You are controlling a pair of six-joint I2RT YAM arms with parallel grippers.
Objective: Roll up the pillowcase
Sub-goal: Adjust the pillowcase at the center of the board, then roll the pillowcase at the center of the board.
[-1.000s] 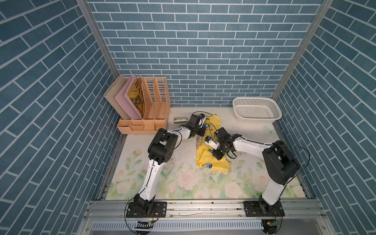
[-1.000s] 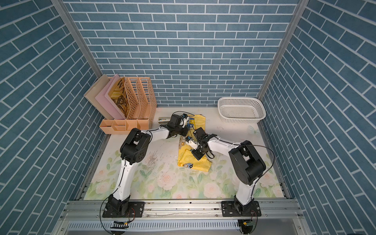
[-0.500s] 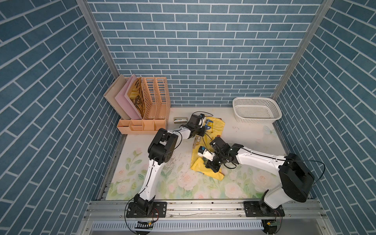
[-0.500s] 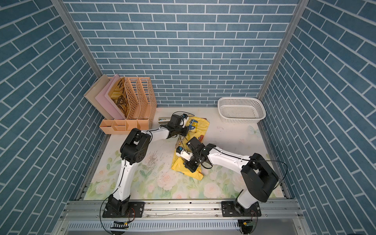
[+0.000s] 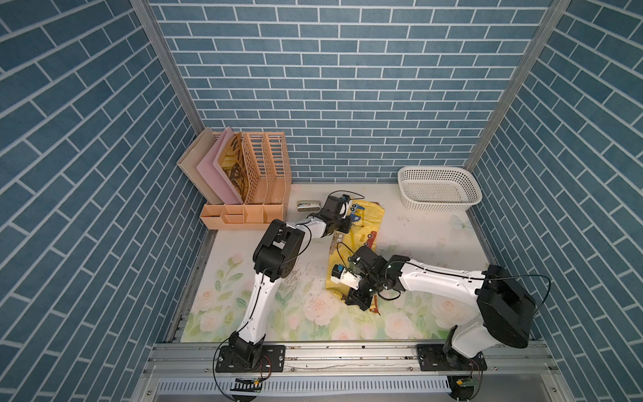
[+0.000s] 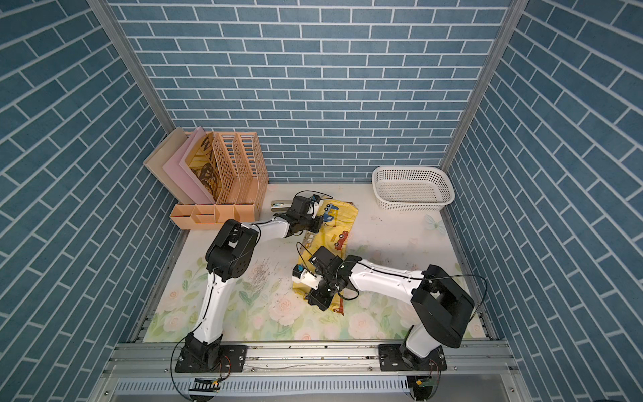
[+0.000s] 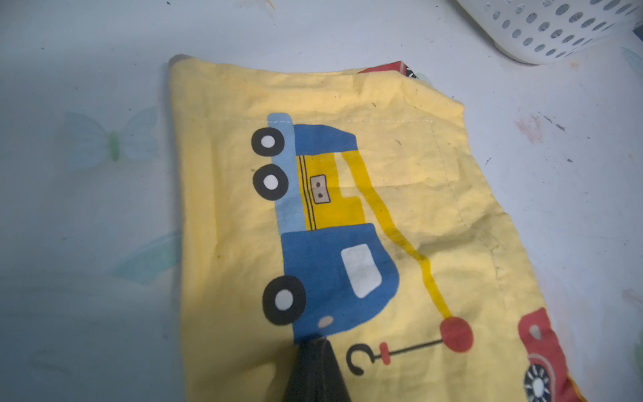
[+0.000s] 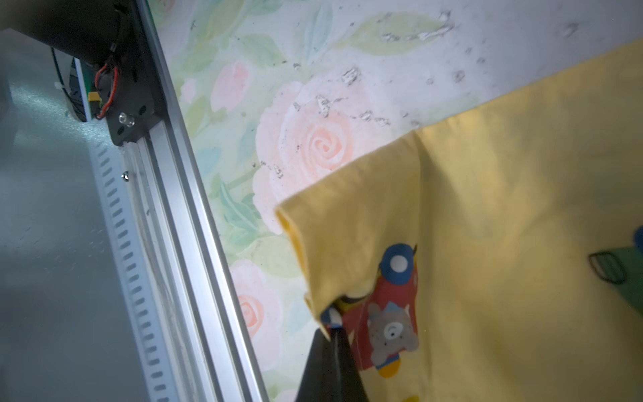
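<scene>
**Floral bench between blue brick walls: pillowcase laid out, roll barely begun**

Centre of both top views: pillowcase (image 5: 369, 216) (image 6: 342, 217) as a long yellow strip. Far end toward the white basket (image 5: 439, 189) at upper right, near end toward the lower middle of the frame. No coil anywhere along it. Judged early: cloth apparently folded lengthwise and held at both ends, all the turning left to do.

At the far end, left pincer (image 7: 315, 348): closed, tips down on the cloth just below the blue tow truck print. Pinning or pinching, cannot tell which. At the near end, right pincer (image 8: 330, 332): closed on the edge of the cloth, corner lifted off the bench (image 8: 313, 139) and drooping beside the tips.

Seen only from above:
- full length of the strip
- both arms reaching in from the lower edge
- orange file rack (image 5: 266, 170) at upper left
- small metal object (image 5: 308, 205) just beside the left arm's wrist

Both grips hidden there under the arm bodies.

Seen only at the left wrist: far end lying flat, stitched hem, a second layer showing red at the top edge.

Seen only at the right wrist: raised corner with its folded lip, red car print at the tips, metal rail (image 8: 174, 215) down the left of the frame.
</scene>
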